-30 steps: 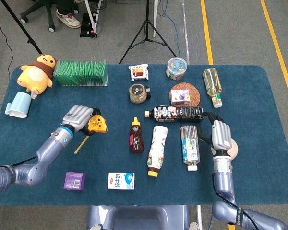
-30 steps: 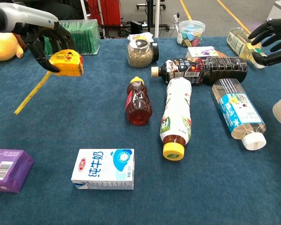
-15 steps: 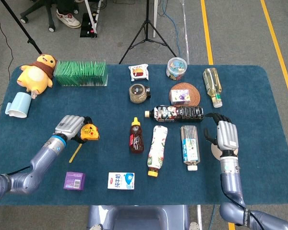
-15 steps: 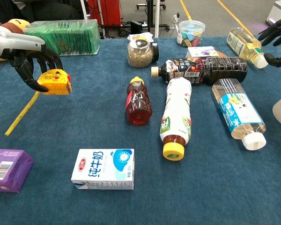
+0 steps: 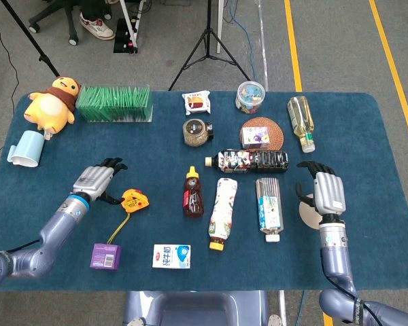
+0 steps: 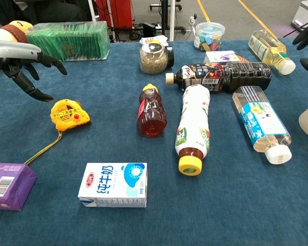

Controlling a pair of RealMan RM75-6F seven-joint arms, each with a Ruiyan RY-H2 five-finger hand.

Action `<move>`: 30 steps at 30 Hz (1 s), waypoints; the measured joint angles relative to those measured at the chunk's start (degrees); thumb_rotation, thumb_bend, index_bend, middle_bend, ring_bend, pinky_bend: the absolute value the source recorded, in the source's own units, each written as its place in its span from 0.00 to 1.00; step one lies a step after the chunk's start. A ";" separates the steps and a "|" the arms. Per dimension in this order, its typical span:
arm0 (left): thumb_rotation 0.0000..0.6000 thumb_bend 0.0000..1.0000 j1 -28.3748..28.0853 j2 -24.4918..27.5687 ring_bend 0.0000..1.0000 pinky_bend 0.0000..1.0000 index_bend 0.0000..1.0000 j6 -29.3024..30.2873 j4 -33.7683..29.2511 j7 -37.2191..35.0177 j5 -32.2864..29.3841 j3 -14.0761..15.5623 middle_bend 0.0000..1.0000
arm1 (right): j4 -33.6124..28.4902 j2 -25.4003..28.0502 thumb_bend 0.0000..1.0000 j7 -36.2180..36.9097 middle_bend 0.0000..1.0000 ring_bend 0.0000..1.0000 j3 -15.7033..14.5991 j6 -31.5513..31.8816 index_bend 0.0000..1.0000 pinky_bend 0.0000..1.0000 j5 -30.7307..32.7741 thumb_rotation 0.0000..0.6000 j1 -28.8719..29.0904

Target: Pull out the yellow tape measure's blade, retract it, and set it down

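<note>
You're clearing out with the left robot hand (image 6: 23, 64) open and empty, the yellow tape measure (image 6: 68, 114) lying on the table (image 6: 92, 148) just beside its fingertips, so lift straight off without snagging the thin yellow strip (image 6: 43, 150) trailing from the case.

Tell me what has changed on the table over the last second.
The left hand let go of the yellow tape measure, which now lies on the table nearer the robot than where it was held, its blade still out toward the purple box. The hand now hovers open beside it. The right hand shifted a little to the right, still open. The bottles and milk carton stayed put.
</note>
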 measured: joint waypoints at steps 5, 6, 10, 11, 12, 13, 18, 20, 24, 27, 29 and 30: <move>0.91 0.21 2.65 0.58 0.00 0.19 0.14 4.30 -0.99 -1.31 2.77 -0.46 0.07 | -0.30 0.84 0.45 0.89 0.32 0.28 -0.16 1.18 0.31 0.24 -1.80 1.00 -0.09; 0.93 0.21 3.71 0.80 0.00 0.20 0.15 6.23 -1.43 -1.56 3.86 -0.49 0.07 | 0.18 0.56 0.45 1.54 0.32 0.28 -0.38 1.25 0.31 0.24 -2.21 1.00 -0.18; 1.00 0.22 8.08 1.66 0.01 0.25 0.26 13.61 -3.15 -2.18 7.04 -0.34 0.10 | 3.60 0.48 0.45 3.25 0.33 0.29 -1.38 1.23 0.32 0.24 -3.69 1.00 -0.74; 1.00 0.23 9.30 1.88 0.02 0.26 0.28 15.36 -3.57 -2.38 7.79 -0.27 0.12 | 3.92 0.59 0.45 3.46 0.33 0.30 -1.70 1.12 0.33 0.24 -3.84 1.00 -0.96; 1.00 0.23 11.03 2.20 0.03 0.27 0.29 17.60 -4.12 -2.70 8.88 -0.14 0.13 | 3.90 0.80 0.45 3.63 0.34 0.30 -2.15 0.95 0.34 0.25 -3.95 1.00 -1.31; 1.00 0.23 12.35 2.47 0.04 0.27 0.31 19.16 -4.49 -3.00 9.72 -0.03 0.14 | 3.74 0.95 0.45 3.62 0.34 0.30 -2.45 0.89 0.35 0.25 -3.97 1.00 -1.56; 1.00 0.23 19.24 3.97 0.08 0.29 0.37 27.38 -5.74 -4.98 14.55 1.06 0.21 | 4.21 1.43 0.45 2.07 0.38 0.33 -3.51 1.39 0.40 0.26 -4.08 1.00 -2.63; 1.00 0.23 21.66 4.47 0.10 0.30 0.40 30.36 -5.88 -5.57 16.88 1.71 0.22 | 4.42 1.58 0.45 1.88 0.39 0.34 -3.80 2.15 0.41 0.27 -4.33 1.00 -3.18; 1.00 0.23 27.43 5.80 0.10 0.30 0.42 36.85 -6.05 -6.97 22.03 3.52 0.23 | 4.51 2.26 0.45 1.06 0.40 0.35 -4.95 4.07 0.43 0.28 -5.98 1.00 -4.50; 1.00 0.23 31.03 6.79 0.11 0.31 0.42 39.75 -6.02 -8.34 24.78 4.70 0.23 | 4.14 2.78 0.45 0.57 0.40 0.35 -5.97 5.35 0.43 0.28 -7.32 1.00 -5.50; 1.00 0.23 32.90 7.12 0.11 0.31 0.42 41.05 -5.73 -9.19 26.03 5.17 0.24 | 3.94 3.05 0.45 0.02 0.41 0.35 -6.68 6.24 0.43 0.29 -8.25 1.00 -6.12; 1.00 0.23 34.02 7.22 0.11 0.31 0.42 41.80 -5.35 -9.65 26.81 5.43 0.24 | 3.74 3.23 0.45 -0.33 0.41 0.35 -7.22 6.88 0.43 0.29 -8.86 1.00 -6.64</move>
